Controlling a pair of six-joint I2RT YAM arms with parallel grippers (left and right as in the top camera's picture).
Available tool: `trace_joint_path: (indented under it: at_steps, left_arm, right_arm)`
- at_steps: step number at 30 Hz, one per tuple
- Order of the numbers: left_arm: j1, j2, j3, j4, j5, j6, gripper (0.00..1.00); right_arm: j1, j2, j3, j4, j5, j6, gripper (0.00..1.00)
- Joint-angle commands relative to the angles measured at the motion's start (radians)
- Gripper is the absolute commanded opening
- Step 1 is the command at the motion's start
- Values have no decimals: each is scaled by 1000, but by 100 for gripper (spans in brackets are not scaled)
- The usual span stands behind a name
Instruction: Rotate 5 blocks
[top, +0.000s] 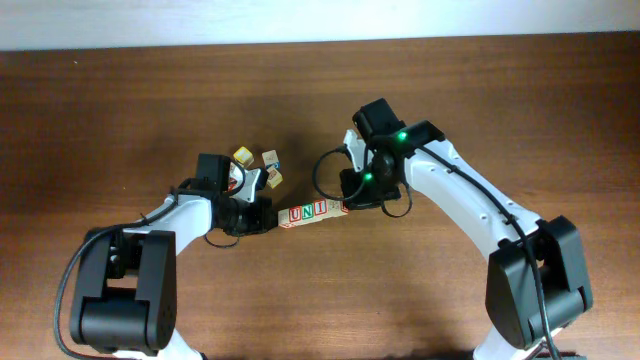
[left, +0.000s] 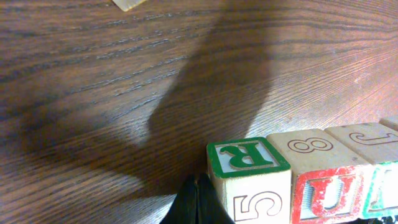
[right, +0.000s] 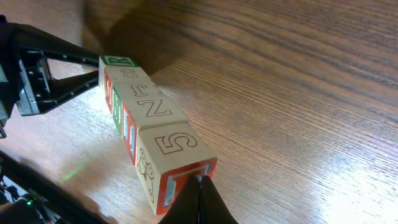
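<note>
Overhead, five blocks (top: 313, 211) are pressed edge to edge in one short, slightly slanting row at the middle of the desk (top: 150, 100), its right end raised off the wood, with an arm closing in on each end. The left claw (top: 270, 217) is sitting at the row's left end with its fingers pressed together and gripping nothing; its wrist view is showing the tips just beside the green R block (left: 247, 155), touching or nearly so. The right claw (top: 348, 203) is likewise pinched together on nothing and is resting against the 5-topped block (right: 177, 146) at the opposite end. Judging from this, the row is being turned as one piece, with the closed claws acting as pushers rather than grippers. The next move is calling for the right claw to raise its end over the left one, tipping the row upright, gently enough that the row is not buckling or splitting. Counting: five blocks in the row, two claws, and what is looking like four loose cubes (top: 270, 160) near the left arm, well apart from the row.
</note>
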Motion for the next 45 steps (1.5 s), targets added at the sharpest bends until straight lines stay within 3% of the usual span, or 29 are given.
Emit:
trace_joint_path:
  at_steps: [1,28,45]
  left_arm:
    - [-26,5,12,6,148,2,0]
    - [-26,5,12,6,148,2,0]
    - [-26,5,12,6,147,2,0]
  right_arm:
    - [66,-7,19,23,-81,-2,4]
    - [199,-3,41,132,-62,77,4]
    - [178,-2,40,132,58,116,4]
